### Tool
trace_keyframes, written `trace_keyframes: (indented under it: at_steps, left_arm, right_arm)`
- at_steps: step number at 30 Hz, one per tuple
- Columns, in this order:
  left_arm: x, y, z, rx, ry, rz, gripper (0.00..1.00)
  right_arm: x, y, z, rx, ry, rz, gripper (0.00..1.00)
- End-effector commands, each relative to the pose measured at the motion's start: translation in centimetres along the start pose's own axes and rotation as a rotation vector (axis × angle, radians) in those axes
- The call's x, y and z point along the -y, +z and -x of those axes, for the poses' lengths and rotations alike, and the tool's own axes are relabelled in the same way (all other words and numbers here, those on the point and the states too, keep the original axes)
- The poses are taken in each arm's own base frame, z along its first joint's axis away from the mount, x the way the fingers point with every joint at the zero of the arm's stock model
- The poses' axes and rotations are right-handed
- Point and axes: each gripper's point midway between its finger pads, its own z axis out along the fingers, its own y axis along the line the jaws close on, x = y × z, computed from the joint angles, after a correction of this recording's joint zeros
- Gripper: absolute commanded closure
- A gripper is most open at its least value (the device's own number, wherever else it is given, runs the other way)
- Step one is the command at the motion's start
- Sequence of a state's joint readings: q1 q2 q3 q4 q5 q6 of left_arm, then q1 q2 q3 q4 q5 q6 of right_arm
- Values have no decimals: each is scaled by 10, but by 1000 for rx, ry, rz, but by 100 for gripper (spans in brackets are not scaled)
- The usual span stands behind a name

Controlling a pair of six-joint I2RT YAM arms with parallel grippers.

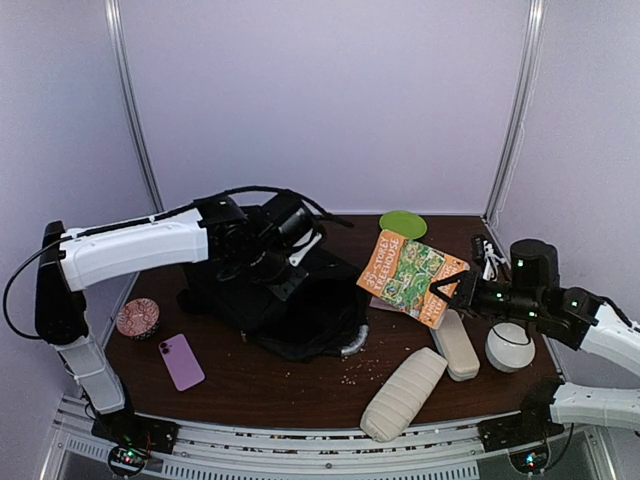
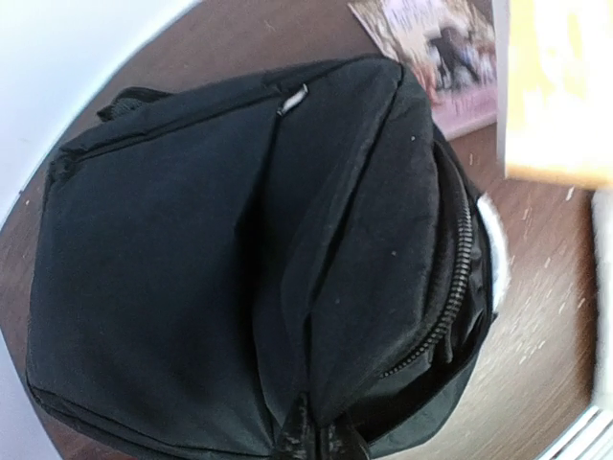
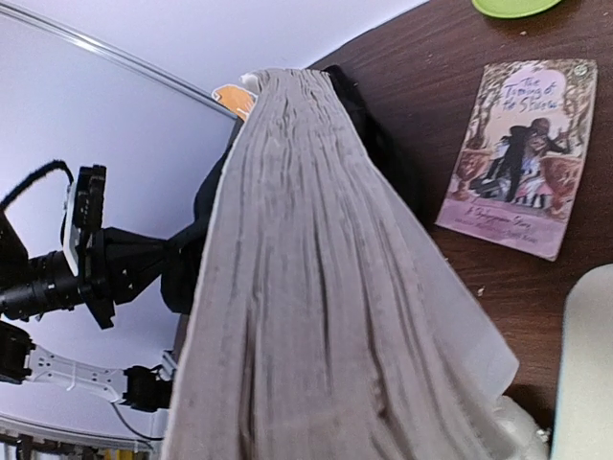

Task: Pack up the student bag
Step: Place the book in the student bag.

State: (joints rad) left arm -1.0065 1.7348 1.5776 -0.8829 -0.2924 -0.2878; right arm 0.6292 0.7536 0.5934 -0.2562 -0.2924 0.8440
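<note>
While the left tool point(image 2: 308, 439) is clamped shut on the student bag point(image 1: 300, 320) at the middle of the counter point(image 1: 250, 385), a colourful book point(image 1: 405, 268) is gripped aloft by the right tool point(image 1: 440, 290), so packing is judged barely begun.

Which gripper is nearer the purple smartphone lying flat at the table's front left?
Left. The left gripper pinches the black fabric backpack beside the smartphone; the right gripper holds a colourful illustrated book on the backpack's other side.
</note>
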Motion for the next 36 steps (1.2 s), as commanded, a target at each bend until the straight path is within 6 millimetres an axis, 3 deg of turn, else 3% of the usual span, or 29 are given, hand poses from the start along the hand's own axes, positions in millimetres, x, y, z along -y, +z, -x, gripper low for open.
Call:
trace_keyframes:
  at_steps: [1, 6, 11, 16, 23, 28, 36]
  left_arm:
    - [-16, -40, 61, 259, -253, -72, 100]
    - [-24, -60, 88, 372, -355, -118, 100]
    - [-30, -76, 102, 466, -425, -135, 100]
    - [-31, -89, 108, 549, -464, -179, 100]
    - [-30, -106, 115, 633, -487, -231, 100]
    - [-26, -115, 113, 690, -488, -284, 100]
    - [-36, -157, 111, 870, -495, -328, 100]
  right_arm:
    - [-52, -3, 8, 1, 49, 249, 100]
    - [-56, 2, -2, -53, 70, 274, 100]
    - [-45, 13, -11, -78, 152, 256, 100]
    - [-40, 33, -9, -62, 291, 262, 100]
    - [-61, 62, 4, -42, 377, 319, 100]
    - [-60, 79, 16, 16, 497, 336, 100]
    - [-76, 125, 20, 6, 606, 360, 100]
